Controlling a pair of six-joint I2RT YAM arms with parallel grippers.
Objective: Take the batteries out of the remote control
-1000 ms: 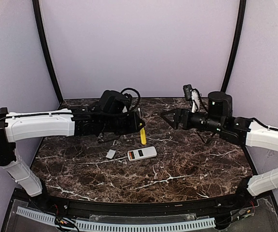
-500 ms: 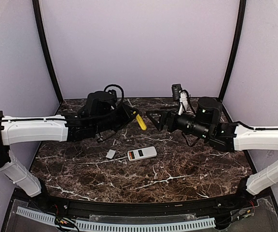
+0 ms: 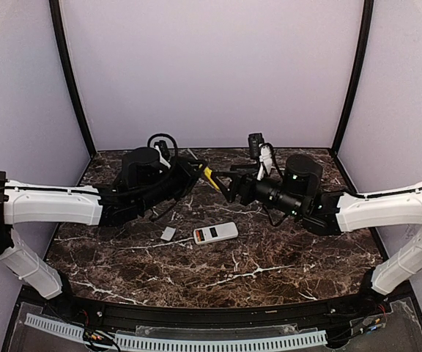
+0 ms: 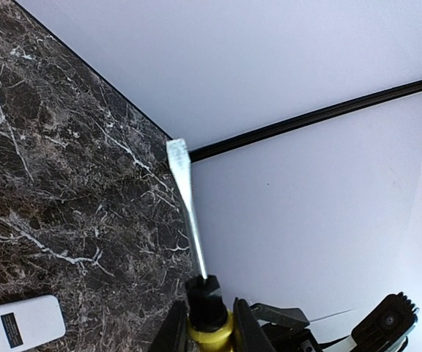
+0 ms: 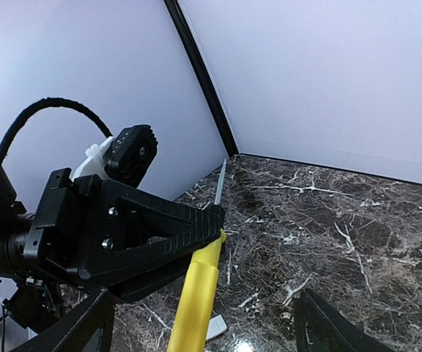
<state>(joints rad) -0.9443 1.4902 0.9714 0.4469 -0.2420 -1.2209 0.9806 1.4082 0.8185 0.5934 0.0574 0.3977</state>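
The left arm (image 3: 50, 205) reaches in from 9 o'clock, low over the dark marble counter (image 3: 269, 271). Its jaws are narrow and clamped on a screwdriver (image 3: 209, 178), which is held clear of the counter. In the left wrist view the two jaws pinch the black collar just above the yellow handle (image 4: 209, 328). The bare steel shaft (image 4: 190, 220) runs toward 12 o'clock and ends in a flat tip in front of the back wall.

A small white cover piece (image 3: 168, 234) lies flat on the counter below the left arm. The remote control (image 3: 215, 233) lies flat near the middle of the counter, just beside the cover piece at its 3 o'clock but apart from it. Its dark window faces up. The screwdriver hangs at the remote's 12 o'clock, well above it, and neither pair of jaws touches the remote. The remote also shows in the 7 o'clock corner of the left wrist view (image 4: 17, 326). Whether the batteries are inside it cannot be told.

The right arm (image 3: 372, 209) comes in from 3 o'clock. Its jaws meet the left ones nose to nose, tips at the yellow handle. In the right wrist view these jaws stand wide, one at each bottom corner. The handle (image 5: 196, 293) slants between them, and neither jaw touches it.
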